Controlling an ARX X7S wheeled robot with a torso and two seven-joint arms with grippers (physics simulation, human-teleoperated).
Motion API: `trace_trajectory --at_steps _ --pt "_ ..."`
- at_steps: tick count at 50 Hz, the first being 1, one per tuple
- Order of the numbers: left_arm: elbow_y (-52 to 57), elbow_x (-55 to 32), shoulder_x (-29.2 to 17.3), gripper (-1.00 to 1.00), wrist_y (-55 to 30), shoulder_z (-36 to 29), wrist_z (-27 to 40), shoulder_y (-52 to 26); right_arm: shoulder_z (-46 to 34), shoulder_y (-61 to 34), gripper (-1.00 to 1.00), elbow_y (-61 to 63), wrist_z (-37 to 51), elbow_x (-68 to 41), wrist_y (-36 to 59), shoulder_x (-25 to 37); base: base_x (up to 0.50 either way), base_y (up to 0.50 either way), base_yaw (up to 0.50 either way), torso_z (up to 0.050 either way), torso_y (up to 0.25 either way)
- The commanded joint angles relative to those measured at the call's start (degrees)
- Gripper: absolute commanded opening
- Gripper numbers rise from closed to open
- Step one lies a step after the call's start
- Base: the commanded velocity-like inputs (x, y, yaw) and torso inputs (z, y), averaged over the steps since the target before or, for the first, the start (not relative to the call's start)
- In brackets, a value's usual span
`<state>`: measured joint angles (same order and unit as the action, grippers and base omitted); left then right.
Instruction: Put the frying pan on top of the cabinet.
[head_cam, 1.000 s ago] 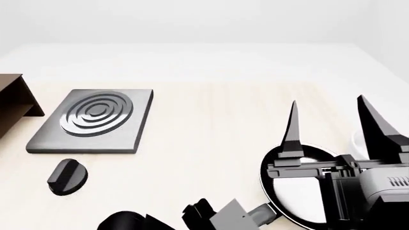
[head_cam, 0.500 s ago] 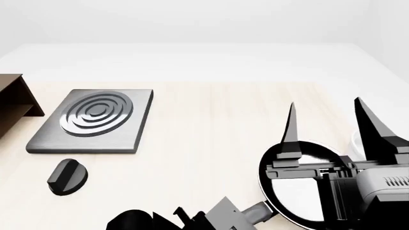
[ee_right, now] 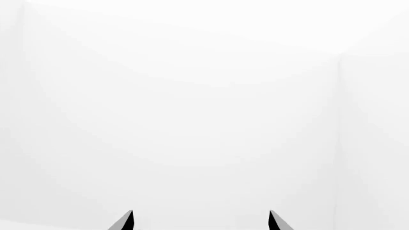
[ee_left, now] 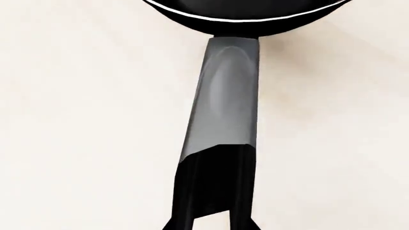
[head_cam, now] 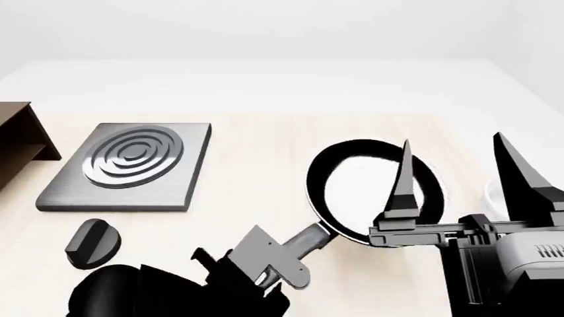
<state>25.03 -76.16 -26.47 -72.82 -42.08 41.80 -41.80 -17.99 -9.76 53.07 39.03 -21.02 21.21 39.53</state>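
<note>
Meanwhile the left claw [head_cam: 295,254] gripped the long grey handle of the round black frying pan [head_cam: 374,191]; the right claw [head_cam: 458,173], just beside the pan, stood wide open.

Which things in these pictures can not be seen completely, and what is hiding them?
- Cabinet: head view, cut off by the picture edge; only a corner shows.
- Frying pan: head view, its near right edge is behind the right end effector; left wrist view shows only its rim and handle.
- Left end effector: shut on the handle; head view hides its fingertips behind the arm.
- White object: head view, behind the right end effector, unidentifiable.
</note>
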Motion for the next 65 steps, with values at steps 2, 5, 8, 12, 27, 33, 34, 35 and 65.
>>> trace_trajectory --at_steps 2,5,8,12,27,33,34,35,65 --pt "-0.91 -1.67 -8.13 -1.00 4.14 12.49 -0.69 -2.61 0.01 0.18 1.00 0.14 0.24 0.03 -0.05 0.28 0.00 0.00 0.00 0.000 0.000" --pt "-5.78 -4.94 -9.18 -1.00 4.23 16.47 0.76 -6.15 -0.31 -0.03 1.00 -0.08 0.13 0.14 -0.08 0.11 0.00 0.00 0.00 0.000 0.000" --pt "-13.06 -7.18 -8.94 -1.00 2.84 18.51 3.26 -11.80 -0.65 -0.15 1.00 -0.48 -0.03 0.24 -0.24 -0.08 0.00 0.00 0.00 0.000 0.004" --pt "-24.72 -3.12 -8.08 -1.00 1.70 18.02 2.66 -22.50 -0.71 -0.26 1.00 -0.87 -0.16 0.16 -0.51 -0.17 0.00 0.00 0.00 0.000 0.003" --pt "-65.34 15.12 -1.68 -1.00 4.97 7.34 -10.57 -52.54 -1.25 -1.19 1.00 -1.42 -0.58 -0.37 -0.23 -0.37 0.00 0.00 0.00 0.000 0.002" --pt "-93.84 27.89 5.23 -1.00 17.04 -1.61 -22.53 -63.46 -1.40 -1.83 1.00 -1.54 -0.68 -0.65 0.25 -0.39 0.00 0.00 0.00 0.000 0.002" --pt "-99.61 29.66 6.51 -1.00 19.87 -2.21 -23.33 -65.37 -1.43 -2.04 1.00 -1.39 -0.65 -0.72 0.53 -0.37 0.00 0.00 0.00 0.000 0.010" --pt "-99.94 30.29 6.32 -1.00 19.89 -1.24 -22.66 -65.53 -1.50 -2.13 1.00 -1.32 -0.65 -0.74 0.64 -0.36 0.00 0.00 0.00 0.000 0.000" --pt "-100.00 73.64 -2.30 -1.00 26.14 58.32 7.48 -63.72 -1.97 -1.69 1.00 -1.68 -0.44 -0.56 0.04 -0.19 0.00 0.00 0.00 0.001 0.001"
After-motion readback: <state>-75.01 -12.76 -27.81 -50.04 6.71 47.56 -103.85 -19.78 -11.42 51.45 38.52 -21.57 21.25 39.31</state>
